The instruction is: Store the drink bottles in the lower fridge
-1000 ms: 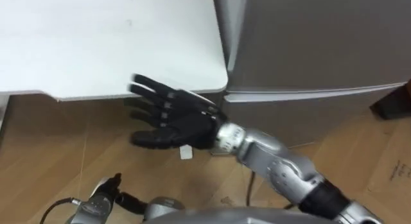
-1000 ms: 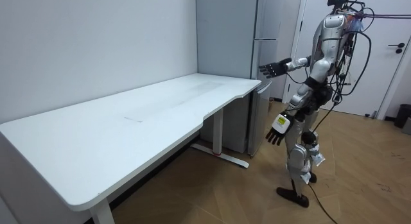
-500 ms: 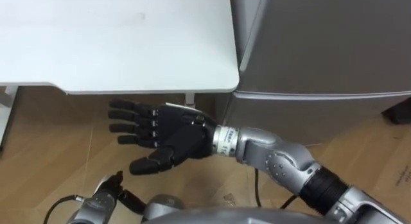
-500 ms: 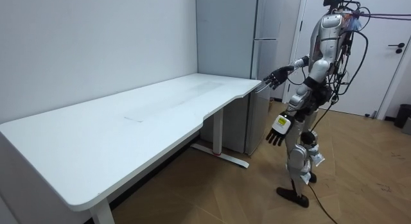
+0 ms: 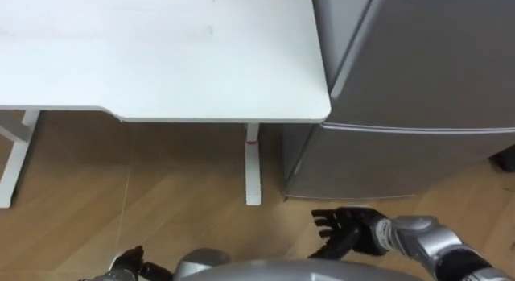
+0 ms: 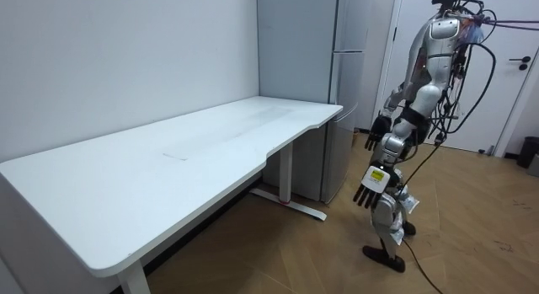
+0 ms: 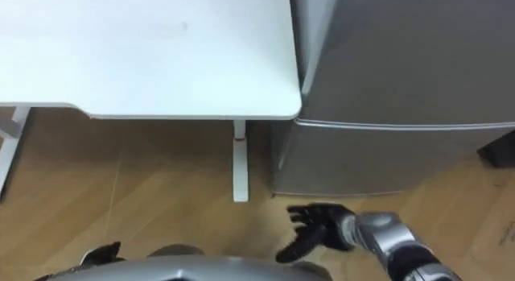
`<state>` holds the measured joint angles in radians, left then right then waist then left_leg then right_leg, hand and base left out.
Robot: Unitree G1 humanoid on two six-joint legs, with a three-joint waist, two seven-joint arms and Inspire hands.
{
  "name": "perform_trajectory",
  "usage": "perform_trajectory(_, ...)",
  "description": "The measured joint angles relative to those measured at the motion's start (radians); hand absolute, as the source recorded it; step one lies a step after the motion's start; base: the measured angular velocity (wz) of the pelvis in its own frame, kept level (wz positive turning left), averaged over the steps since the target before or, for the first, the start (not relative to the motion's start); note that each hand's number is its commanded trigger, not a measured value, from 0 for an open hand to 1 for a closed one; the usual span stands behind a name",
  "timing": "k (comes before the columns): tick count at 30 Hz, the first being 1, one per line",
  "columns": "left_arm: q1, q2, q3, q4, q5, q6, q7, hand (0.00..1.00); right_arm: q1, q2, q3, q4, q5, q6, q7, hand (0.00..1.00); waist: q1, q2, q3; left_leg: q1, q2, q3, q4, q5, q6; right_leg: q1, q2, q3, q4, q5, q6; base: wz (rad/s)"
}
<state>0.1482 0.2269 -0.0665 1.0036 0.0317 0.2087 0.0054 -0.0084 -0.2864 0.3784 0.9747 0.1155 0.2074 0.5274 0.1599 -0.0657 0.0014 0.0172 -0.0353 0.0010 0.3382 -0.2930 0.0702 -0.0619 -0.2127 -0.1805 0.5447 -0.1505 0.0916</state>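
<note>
Robot at fridge [image 6: 299, 50], both robot hands empty.
Left eye view: right robot hand [image 5: 348, 231] low before the lower fridge door [image 5: 386, 164], fingers spread, holding nothing; fridge just beside the desk's [image 5: 161, 55] right corner. Room view: left robot hand [image 6: 368, 193] hanging by the thigh, fingers relaxed. Right eye view: right robot hand over wood floor [image 7: 161, 192].

You had robot before fridge [image 5: 418, 80]; desk [image 5: 161, 55] lay left of fridge, its corner just beside it. Right robot hand [image 5: 348, 231] low before lower door [image 5: 386, 164], over floor [image 5: 161, 192]; left robot hand [image 6: 369, 188] beside thigh.
</note>
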Motion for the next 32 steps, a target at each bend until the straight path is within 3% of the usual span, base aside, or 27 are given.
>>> perform_trajectory(2, 0.009, 0.001, 0.024, -0.002, 0.003, -0.002, 0.005, 0.00, 0.025, 0.030, -0.076, 0.031, 0.013, -0.013, -0.033, 0.00, -0.023, 0.002, 0.0007, 0.007, 0.002, -0.046, 0.010, -0.003, 0.011, 0.021, 0.024, 0.038, -0.015, 0.019, -0.013, 0.68)
perform_trajectory(4, 0.015, 0.001, 0.043, -0.002, 0.017, -0.012, 0.014, 0.00, 0.042, 0.053, -0.139, 0.083, 0.043, -0.042, -0.065, 0.00, -0.059, 0.008, 0.0015, -0.004, -0.004, -0.115, 0.028, -0.004, 0.021, 0.057, 0.109, 0.089, -0.126, -0.001, -0.015, 0.81)
perform_trajectory(6, 0.028, -0.009, 0.069, -0.002, 0.010, -0.020, 0.029, 0.00, 0.048, 0.060, -0.180, 0.127, 0.070, -0.055, -0.098, 0.00, -0.066, 0.011, 0.0012, -0.003, -0.021, -0.126, 0.020, 0.001, 0.028, 0.088, 0.140, 0.095, -0.221, -0.015, -0.028, 0.39)
perform_trajectory(10, 0.064, -0.020, 0.144, -0.002, 0.003, -0.038, 0.066, 0.00, 0.062, 0.084, -0.262, 0.212, 0.079, -0.086, -0.145, 0.00, -0.078, 0.022, 0.0065, 0.027, -0.032, -0.138, -0.012, 0.002, 0.031, 0.167, 0.139, 0.114, -0.322, -0.015, -0.027, 0.07)
perform_trajectory(15, 0.091, -0.050, 0.208, -0.001, 0.048, -0.055, 0.075, 0.00, 0.084, 0.086, -0.342, 0.281, 0.144, -0.096, -0.179, 0.00, -0.081, 0.024, 0.0064, 0.039, -0.031, -0.144, -0.033, -0.001, 0.018, 0.201, 0.148, 0.107, -0.380, -0.017, -0.025, 0.06)
perform_trajectory(18, 0.102, -0.066, 0.213, 0.006, 0.088, -0.054, 0.070, 0.00, 0.096, 0.086, -0.370, 0.284, 0.152, -0.098, -0.199, 0.00, -0.090, 0.029, 0.0059, 0.039, -0.025, -0.153, -0.034, -0.003, 0.009, 0.205, 0.155, 0.097, -0.380, -0.019, -0.023, 0.08)
perform_trajectory(24, 0.115, -0.067, 0.214, 0.023, 0.199, -0.035, 0.056, 0.00, 0.095, 0.085, -0.381, 0.299, 0.149, -0.098, -0.224, 0.00, -0.101, 0.029, 0.0058, 0.044, -0.024, -0.169, -0.040, -0.001, 0.004, 0.211, 0.156, 0.094, -0.379, -0.028, -0.025, 0.06)
perform_trajectory(28, 0.104, -0.067, 0.215, 0.023, 0.276, -0.033, 0.046, 0.00, 0.089, 0.083, -0.381, 0.314, 0.149, -0.098, -0.227, 0.00, -0.102, 0.025, 0.0060, 0.046, -0.023, -0.173, -0.039, 0.001, 0.000, 0.220, 0.156, 0.067, -0.382, -0.028, -0.025, 0.07)
perform_trajectory(32, 0.091, -0.067, 0.217, 0.023, 0.303, -0.033, 0.028, 0.00, 0.087, 0.083, -0.380, 0.314, 0.148, -0.096, -0.227, 0.00, -0.103, 0.024, 0.0058, 0.044, -0.023, -0.172, -0.040, 0.004, -0.006, 0.222, 0.157, 0.067, -0.394, -0.027, -0.025, -0.04)
